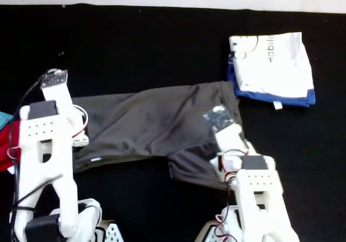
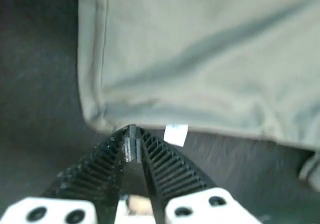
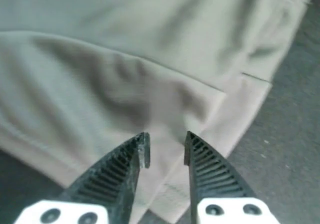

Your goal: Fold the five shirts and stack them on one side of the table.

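1. Two grippers are working at the near side of the table [image 1: 135, 41].
   - The left gripper [image 2: 131, 136] is sitting with its jaws pressed together right at the near-left hem of the grey shirt [image 1: 157, 123], beside a small white tag [image 2: 175, 134]. I cannot tell whether any cloth is caught between the tips.
   - The right gripper [image 3: 165, 149] is hovering with its jaws spread over a doubled-over flap at the shirt's near-right end, pinching nothing.
2. The grey shirt is lying across the middle of the table, part-folded and wrinkled, running from near the left edge toward the right. It is looking thin, light and limp, so it is likely to sag and slide over itself when lifted. Pinching it at a hem, corner or seam, one hold at each end, is looking like the surest grip. Red cloth [image 1: 8, 139] is bunching at the left edge.
3. Farther off, toward the far right corner, a white shirt [image 1: 270, 63] is resting folded on a blue shirt [image 1: 273, 97], right next to the grey one.
4. The wrist views are giving the jaw states, hem stitching and tag up close. The high view is giving the shirt's whole outline, the stack and the red cloth.
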Motion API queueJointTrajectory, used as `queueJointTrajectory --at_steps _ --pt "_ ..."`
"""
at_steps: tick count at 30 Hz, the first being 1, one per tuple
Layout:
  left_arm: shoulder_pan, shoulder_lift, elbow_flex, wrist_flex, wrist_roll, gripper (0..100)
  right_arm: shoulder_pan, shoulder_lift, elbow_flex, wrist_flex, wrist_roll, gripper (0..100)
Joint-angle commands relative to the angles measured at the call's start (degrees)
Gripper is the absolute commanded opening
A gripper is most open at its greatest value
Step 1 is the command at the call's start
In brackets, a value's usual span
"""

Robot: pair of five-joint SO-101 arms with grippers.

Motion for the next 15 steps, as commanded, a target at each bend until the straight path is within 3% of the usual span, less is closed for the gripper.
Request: queueJointTrajectory --at_steps 1,5,8,12,15 --pt "0.84 2.59 3.38 -10.02 3.16 1 4.79 -0.57 -1.19 -3.12 3.43 12.0" --pt "0.84 6.29 4.26 -14.68 5.54 1 5.85 -0.66 -2.86 -3.65 4.04 12.0" --pt "0.84 8.4 4.35 -15.82 7.47 1 4.97 -1.19 -9.63 2.42 1.05 12.0" --pt "0.66 12.88 4.44 -19.25 10.46 1 -3.56 -0.66 -21.14 12.88 -9.32 12.0" --pt "0.57 18.59 4.44 -22.77 12.04 1 -12.0 -0.48 -22.29 13.58 -12.31 12.0"
